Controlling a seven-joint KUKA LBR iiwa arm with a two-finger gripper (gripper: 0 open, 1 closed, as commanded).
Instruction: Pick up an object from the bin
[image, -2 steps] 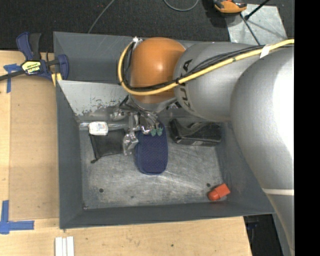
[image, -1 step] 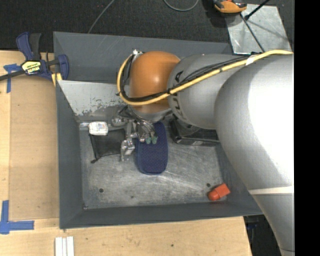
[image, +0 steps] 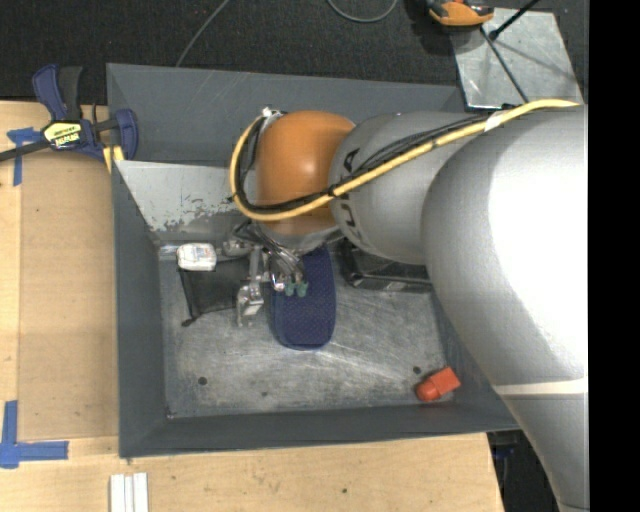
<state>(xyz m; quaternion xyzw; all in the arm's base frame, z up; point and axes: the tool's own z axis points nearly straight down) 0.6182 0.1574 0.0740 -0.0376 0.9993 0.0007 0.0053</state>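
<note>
Your jaws, spread or closed I cannot tell, sit low in the bin (image: 140, 380) between the dark blue oval pad (image: 308, 312) and a black flat piece (image: 208, 290), so closing off-centre could shove the pad aside.

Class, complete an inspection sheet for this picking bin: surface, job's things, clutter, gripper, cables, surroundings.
Surface: grey metal bin, floor scuffed.
Job's things: dark blue oval fabric pad mid-bin, beside the gripper; flat black piece on the gripper's view-left side.
Clutter: small white object near the left wall; orange-red block in the near right corner; black box partly under the arm.
Grippers: low between black piece and blue pad; hold cannot be told.
Cables: yellow cable along the arm, looping round the orange wrist cover.
Surroundings: dark mat beyond the far rim.
</note>
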